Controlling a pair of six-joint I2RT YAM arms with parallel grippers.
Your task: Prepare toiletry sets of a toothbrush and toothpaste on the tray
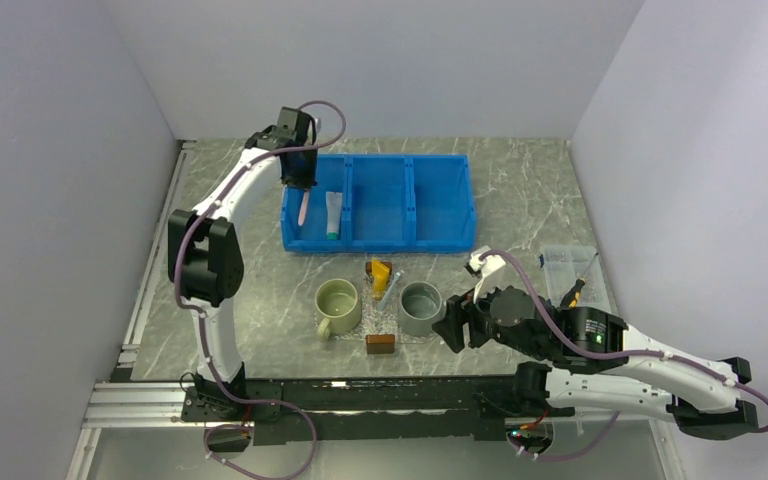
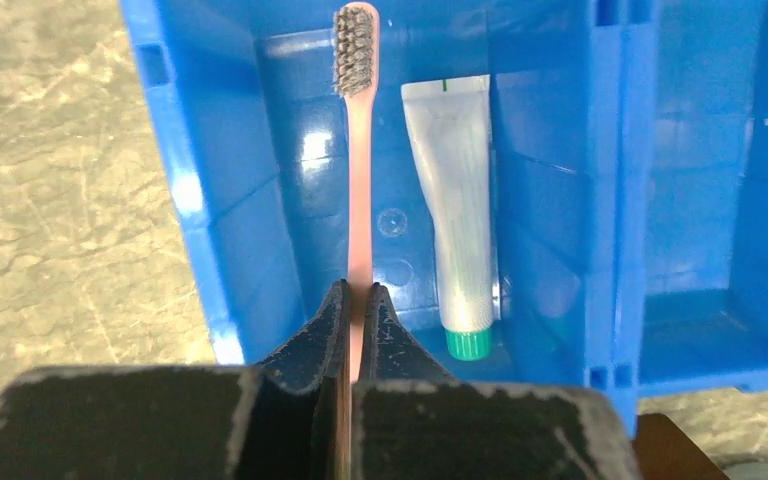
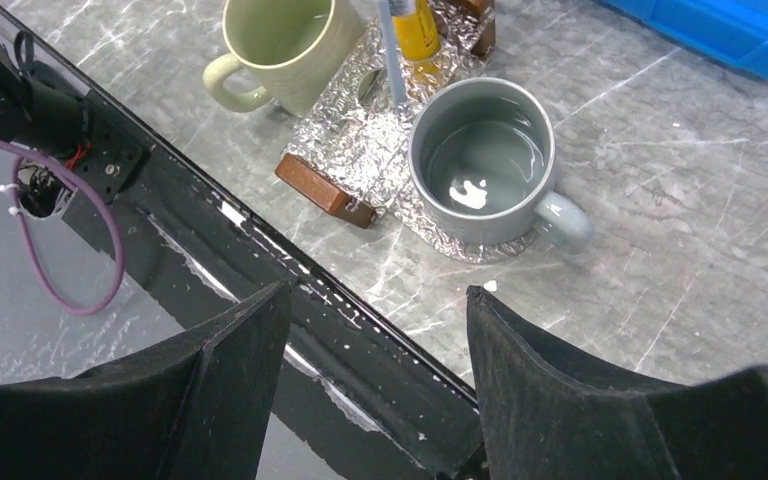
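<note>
Toothbrush [image 2: 360, 180] is pinched around mid-handle by the left jaws; beyond them, its head may be swung against the bin [image 2: 210, 200] wall. Right jaws stand wide, empty.

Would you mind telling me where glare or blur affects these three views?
Left wrist: white glare patches on the blue bin wall; the pink toothbrush is sharp, the left gripper at the lens is soft. Right wrist: a bright reflection inside the grey mug, sparkle on the tray. Top external: even light, soft shadows.
</note>
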